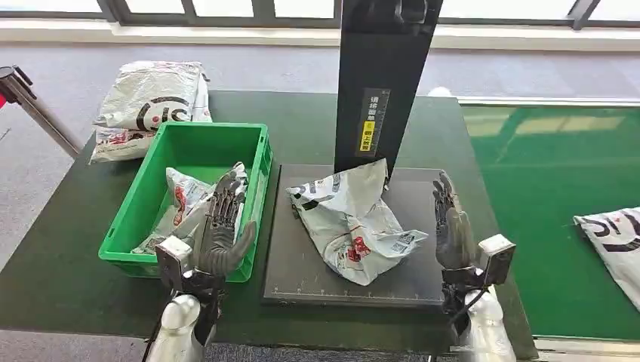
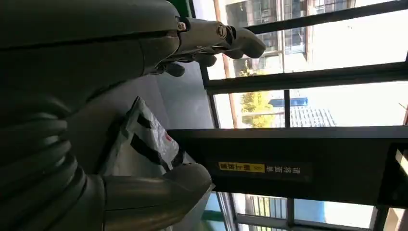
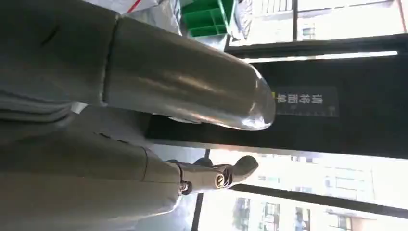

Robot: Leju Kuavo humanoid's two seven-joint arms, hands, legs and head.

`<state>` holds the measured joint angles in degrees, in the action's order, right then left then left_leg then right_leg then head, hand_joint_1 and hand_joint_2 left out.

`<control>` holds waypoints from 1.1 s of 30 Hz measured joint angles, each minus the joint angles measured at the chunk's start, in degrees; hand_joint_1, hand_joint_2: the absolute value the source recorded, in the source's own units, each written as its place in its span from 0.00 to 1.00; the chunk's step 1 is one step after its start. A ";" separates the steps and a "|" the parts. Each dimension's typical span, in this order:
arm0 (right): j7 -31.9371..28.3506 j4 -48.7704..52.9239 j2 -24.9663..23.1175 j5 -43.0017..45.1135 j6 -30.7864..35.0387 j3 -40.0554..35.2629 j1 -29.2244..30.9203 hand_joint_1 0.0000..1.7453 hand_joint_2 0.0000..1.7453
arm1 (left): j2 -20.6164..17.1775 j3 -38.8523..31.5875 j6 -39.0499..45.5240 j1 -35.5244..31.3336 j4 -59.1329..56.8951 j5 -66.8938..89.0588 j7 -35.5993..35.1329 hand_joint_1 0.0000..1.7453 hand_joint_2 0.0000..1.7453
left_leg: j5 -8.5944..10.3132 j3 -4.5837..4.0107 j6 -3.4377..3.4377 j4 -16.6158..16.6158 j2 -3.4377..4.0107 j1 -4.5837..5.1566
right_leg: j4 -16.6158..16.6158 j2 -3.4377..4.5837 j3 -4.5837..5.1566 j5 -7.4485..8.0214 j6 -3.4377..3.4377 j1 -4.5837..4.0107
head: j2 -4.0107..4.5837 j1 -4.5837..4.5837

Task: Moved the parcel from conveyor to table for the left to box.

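A crumpled white parcel [image 1: 355,222] with red and black print lies on the dark scale plate [image 1: 302,279] in the middle of the table. In the left wrist view the same parcel [image 2: 144,139] sits beyond the thumb. My left hand [image 1: 220,226] hovers over the near right corner of the green box [image 1: 136,219], fingers straight and apart, holding nothing. My right hand [image 1: 451,226] stands at the plate's right edge, fingers extended upward, empty, a short gap from the parcel. Another parcel [image 1: 185,200] lies inside the box.
A black upright post [image 1: 383,83] with a yellow label rises behind the plate. A large white bag [image 1: 151,105] lies at the table's back left. The green conveyor [image 1: 558,188] on the right carries one more parcel [image 1: 615,241]. A stanchion [image 1: 30,98] stands far left.
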<state>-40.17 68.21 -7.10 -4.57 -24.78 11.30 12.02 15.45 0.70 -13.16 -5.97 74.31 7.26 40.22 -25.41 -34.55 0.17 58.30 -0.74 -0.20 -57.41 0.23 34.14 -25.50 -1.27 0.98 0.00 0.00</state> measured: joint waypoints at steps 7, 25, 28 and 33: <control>0.00 -0.17 -0.22 2.63 -6.02 5.41 0.70 0.00 0.00 | 0.00 1.27 1.07 -0.08 -0.02 0.66 0.00 0.00 1.00 | 0.00 0.00 0.00 0.00 0.00 0.00 | 0.00 0.00 -0.01 0.00 0.00 0.00 | 0.00 0.00; -0.02 12.72 -5.88 3.26 8.65 14.63 1.69 0.00 1.00 | 4.29 21.04 28.58 -19.48 -29.52 17.74 -2.45 0.00 1.00 | 0.06 -0.08 -0.07 0.04 -0.07 0.05 | 0.01 -0.07 0.06 0.13 0.02 0.05 | 0.00 0.00; 0.00 13.40 -6.38 2.61 9.13 14.89 1.51 0.00 1.00 | 4.57 24.55 31.54 -21.55 -34.28 14.69 -4.99 0.00 1.00 | 0.03 -0.05 -0.03 0.04 0.14 0.05 | 0.00 0.14 0.13 0.14 0.02 0.05 | 0.00 0.00; 0.02 14.54 -6.86 -0.35 15.69 15.65 1.44 0.00 1.00 | 5.05 32.55 32.94 -26.63 -44.92 14.28 -16.76 0.00 1.00 | 0.03 -0.08 -0.03 0.02 0.06 0.05 | 0.00 0.05 0.10 0.13 0.02 0.05 | 0.00 0.00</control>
<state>-40.15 82.75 -13.97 -4.92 -9.09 26.95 13.46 20.50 33.25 19.78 -32.60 29.39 21.53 23.46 -25.38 -34.63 0.14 58.32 -0.68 -0.15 -57.41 0.29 34.23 -25.36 -1.25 1.02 0.00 0.00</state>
